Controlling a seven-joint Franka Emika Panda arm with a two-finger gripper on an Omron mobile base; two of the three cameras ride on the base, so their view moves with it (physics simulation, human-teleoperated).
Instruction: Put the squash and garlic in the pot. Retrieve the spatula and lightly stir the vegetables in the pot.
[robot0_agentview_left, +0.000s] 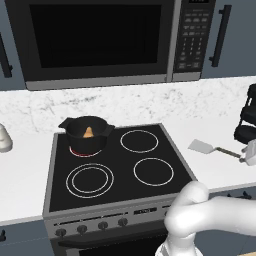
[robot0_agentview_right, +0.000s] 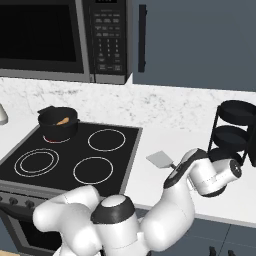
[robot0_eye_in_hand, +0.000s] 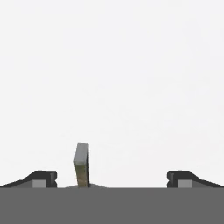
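The flat pale grey spatula (robot0_agentview_left: 202, 146) on its thin dark handle lay on the white table (robot0_agentview_left: 25, 165) right of the black stove (robot0_agentview_left: 150, 150), its handle end between the spread fingers (robot0_eye_in_hand: 43, 178). The tan-orange squash (robot0_agentview_left: 88, 132) sat in the squat black pot (robot0_agentview_left: 86, 134) on the rear-left burner. A sound grasp likely needed the handle centred before closing.

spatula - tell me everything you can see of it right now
The spatula has a flat, squarish, pale grey blade and a thin, dark, straight handle. It lies flat on the white counter right of the stove, blade toward the burners. The handle end stands between the gripper's open fingers, nearer one of them, and neither pad touches it.
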